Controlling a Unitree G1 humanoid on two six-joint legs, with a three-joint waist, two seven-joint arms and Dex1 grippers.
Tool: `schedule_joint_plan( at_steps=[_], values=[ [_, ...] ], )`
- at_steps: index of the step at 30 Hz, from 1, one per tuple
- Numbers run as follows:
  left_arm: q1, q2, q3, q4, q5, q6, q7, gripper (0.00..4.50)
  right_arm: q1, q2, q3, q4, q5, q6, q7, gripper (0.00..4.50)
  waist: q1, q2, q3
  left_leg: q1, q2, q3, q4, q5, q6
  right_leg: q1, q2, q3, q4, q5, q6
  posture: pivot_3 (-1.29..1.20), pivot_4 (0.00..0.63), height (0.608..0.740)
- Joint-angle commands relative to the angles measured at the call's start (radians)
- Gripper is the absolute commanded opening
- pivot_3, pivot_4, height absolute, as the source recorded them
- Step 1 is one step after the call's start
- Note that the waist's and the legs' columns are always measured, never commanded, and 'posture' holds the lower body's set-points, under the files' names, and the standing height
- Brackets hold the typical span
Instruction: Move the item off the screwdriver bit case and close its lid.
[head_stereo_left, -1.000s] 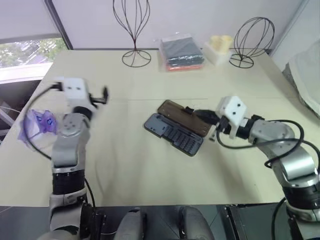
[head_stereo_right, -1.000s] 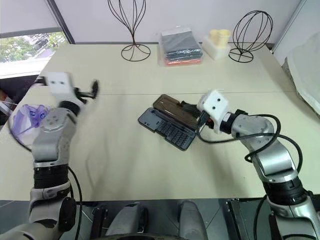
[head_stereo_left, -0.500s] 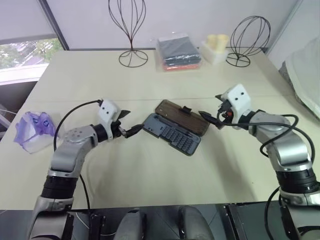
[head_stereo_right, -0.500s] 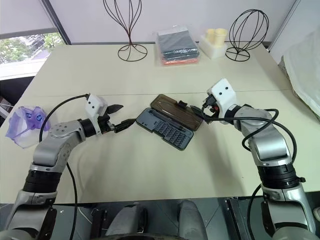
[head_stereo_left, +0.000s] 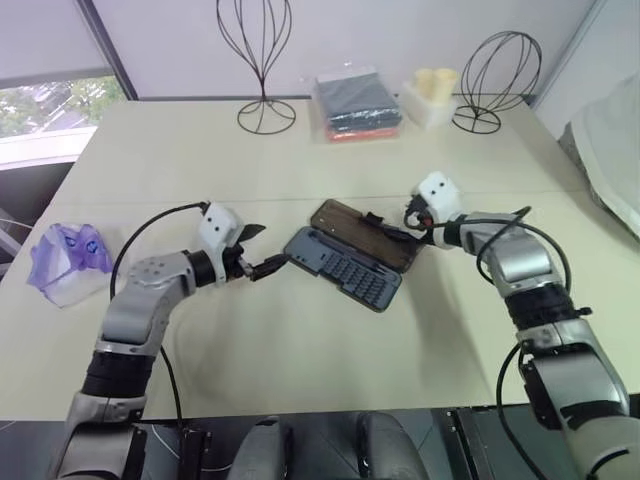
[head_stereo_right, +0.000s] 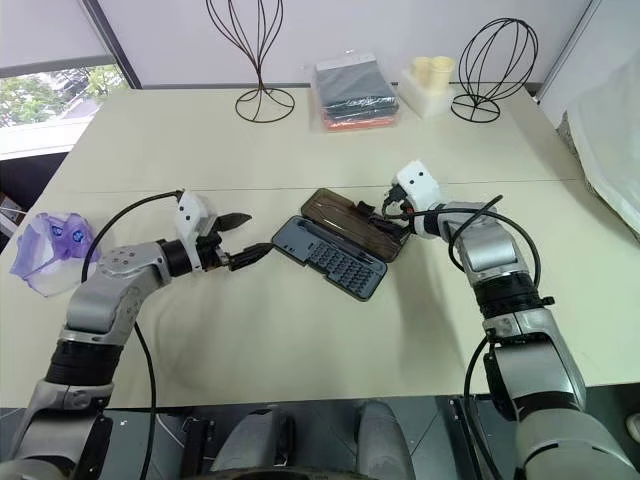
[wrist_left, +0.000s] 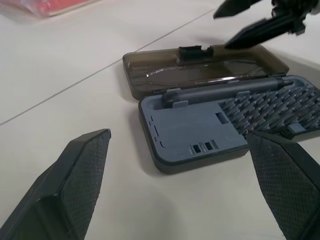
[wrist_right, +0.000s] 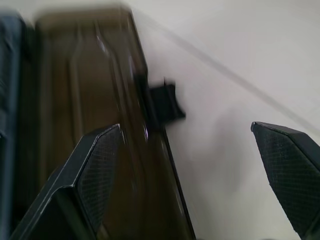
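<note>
Case (head_stereo_left: 345, 269) diagonal, lid (head_stereo_left: 365, 233) flat open

No legible text, brand, no. or sign anywhere. Purple-and-white print on the item (head_stereo_left: 68, 258) is too small to read. Screwdriver bit case (wrist_left: 210, 127) and lid (wrist_left: 200, 67) carry no readable markings.
</note>
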Motion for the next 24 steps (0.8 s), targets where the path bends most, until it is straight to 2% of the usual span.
schedule_joint_plan(
  at_steps=[1, 6, 7, 8, 13, 15, 24],
  values=[
    [0.014, 0.008, 0.005, -0.048, 0.002, -0.022, 0.01, 4.5, -0.04, -0.005, -0.001, 0.065, -0.035, -0.075, 0.031, 4.34, -0.002, 0.0, 0.0, 0.0, 0.0, 0.0, 0.0, 0.0, 0.0, 0.0, 0.0, 0.0, 0.0, 0.0, 0.0, 0.0, 0.15, 0.74],
    [0.034, 0.012, 0.01, -0.068, 0.007, -0.026, 0.024, 4.5, -0.056, 0.002, -0.001, 0.159, -0.064, -0.135, 0.056, 4.34, -0.002, 0.0, 0.0, 0.001, 0.0, 0.0, 0.0, 0.0, 0.0, 0.0, 0.0, 0.0, 0.0, 0.0, 0.0, 0.0, 0.15, 0.74],
    [0.037, 0.012, 0.011, -0.071, 0.009, -0.028, 0.028, 4.5, -0.059, 0.003, 0.002, 0.175, -0.07, -0.148, 0.065, 3.85, -0.003, 0.0, 0.0, 0.0, 0.0, 0.0, 0.0, 0.0, 0.0, 0.0, 0.0, 0.0, 0.0, 0.0, 0.0, 0.0, 0.15, 0.74],
    [0.039, 0.012, 0.011, -0.073, 0.009, -0.029, 0.031, 4.5, -0.061, 0.004, 0.004, 0.186, -0.074, -0.157, 0.072, 3.55, -0.002, 0.0, 0.0, 0.0, 0.0, 0.0, 0.0, 0.0, 0.0, 0.0, 0.0, 0.0, 0.0, 0.0, 0.0, 0.0, 0.15, 0.74],
    [0.044, 0.012, 0.012, -0.075, 0.015, -0.043, 0.048, 4.5, -0.068, 0.015, 0.02, 0.232, -0.095, -0.18, 0.124, 0.95, -0.002, 0.0, 0.0, 0.001, 0.0, 0.0, 0.0, 0.0, 0.0, 0.0, 0.0, 0.0, 0.0, 0.0, 0.0, 0.0, 0.15, 0.74],
    [0.043, 0.011, 0.015, -0.076, 0.018, -0.05, 0.056, 4.5, -0.071, 0.018, 0.029, 0.245, -0.105, -0.184, 0.144, 0.06, -0.002, 0.0, 0.0, 0.001, 0.0, 0.0, 0.001, 0.0, 0.0, 0.0, 0.0, 0.0, 0.0, 0.0, 0.0, 0.0, 0.15, 0.74],
    [0.033, 0.019, 0.038, -0.074, 0.025, -0.065, 0.084, 4.5, -0.101, 0.039, 0.057, 0.319, -0.156, -0.257, 0.206, 0.06, -0.004, 0.0, -0.001, 0.002, 0.001, 0.0, 0.001, 0.0, -0.001, 0.001, 0.0, 0.0, 0.0, 0.0, 0.0, 0.0, 0.15, 0.74]
  ],
)
